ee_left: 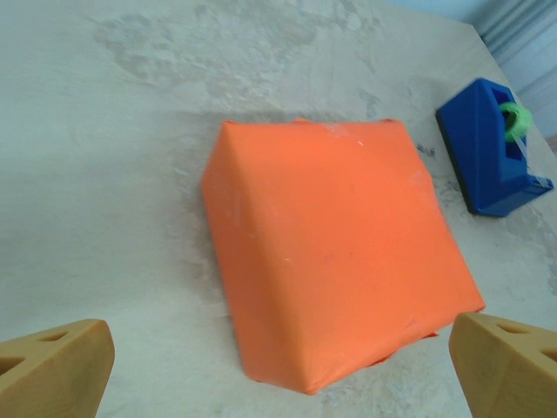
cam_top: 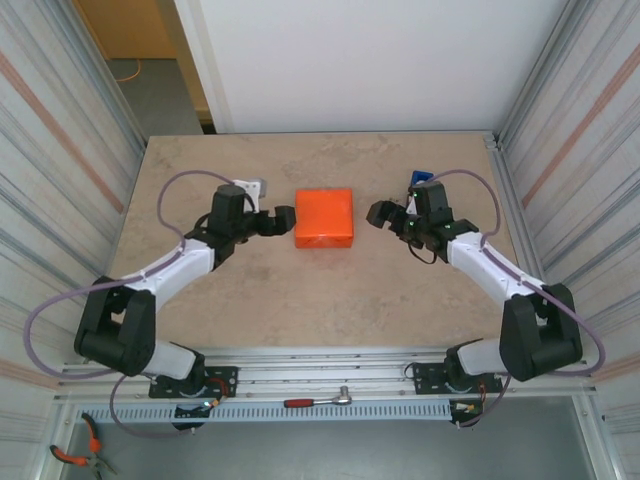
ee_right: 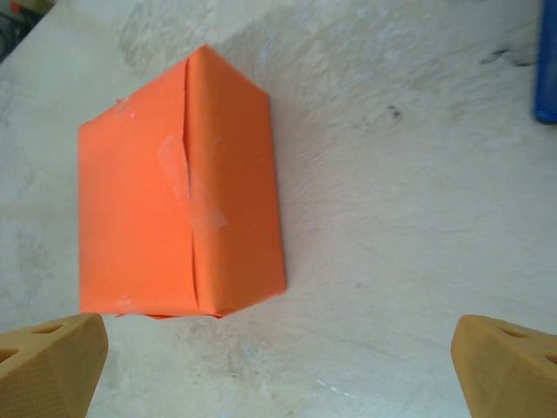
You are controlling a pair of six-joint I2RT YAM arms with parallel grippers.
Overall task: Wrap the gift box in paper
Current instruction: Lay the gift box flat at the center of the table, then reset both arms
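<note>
Midway across the table (cam_top: 330,290), we see the gift box (cam_top: 324,217) between our left gripper (cam_top: 284,221) and right gripper (cam_top: 378,213), touching neither. Both are spread wide and empty. Clear tape (ee_right: 193,196) crosses the paper (ee_right: 130,218) seam.

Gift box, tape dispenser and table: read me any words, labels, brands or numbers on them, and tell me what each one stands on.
There is no text to read.
The box is plain orange, with unprinted clear tape on its seam.
The dispenser is plain blue, with no label in view.
The table has marbling only.
</note>
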